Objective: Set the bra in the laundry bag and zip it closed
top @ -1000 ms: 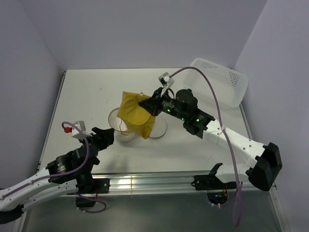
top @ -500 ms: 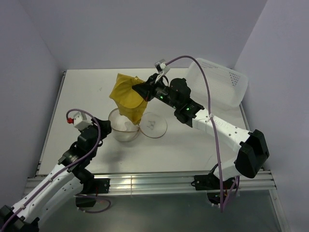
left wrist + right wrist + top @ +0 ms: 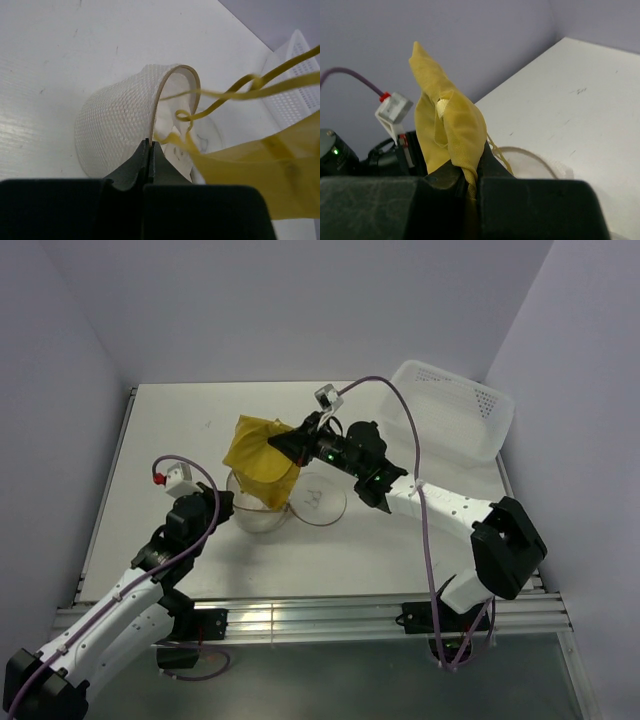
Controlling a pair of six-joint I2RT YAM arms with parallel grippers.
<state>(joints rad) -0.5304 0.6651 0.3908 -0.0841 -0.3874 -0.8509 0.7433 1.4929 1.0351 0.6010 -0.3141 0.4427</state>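
Change over the last second: the right arm has carried the bra [image 3: 260, 450] up and back, then dropped it a little. It now hangs over the far-right edge of the laundry bag [image 3: 262, 512] and is not yet inside. The left arm has swung in from the near left, so the left gripper [image 3: 222, 506] now sits at the bag's near-left rim.

Reading: the bag mouth is held up and open while the bra is lined up above it, so this is the insertion step. Zipping has not begun. The round lid [image 3: 318, 502] lies flat on the table [image 3: 170, 430], to the right of the bag.

Left wrist view: the left gripper [image 3: 151, 150] has its fingers pinched together on the bag's stiff rim, pulling the mesh wall [image 3: 117, 125] upright. Thin yellow straps [image 3: 240, 92] trail across the opening. The bra's body [image 3: 260, 170] is at lower right, beside the mouth.

Right wrist view: the right gripper [image 3: 472, 180] is clamped on a fold of the bra [image 3: 450, 125], which bunches up above the fingers.

Risk: the loose straps may catch on the rim or the left fingers.

The white basket [image 3: 455, 410] at far right is not involved.
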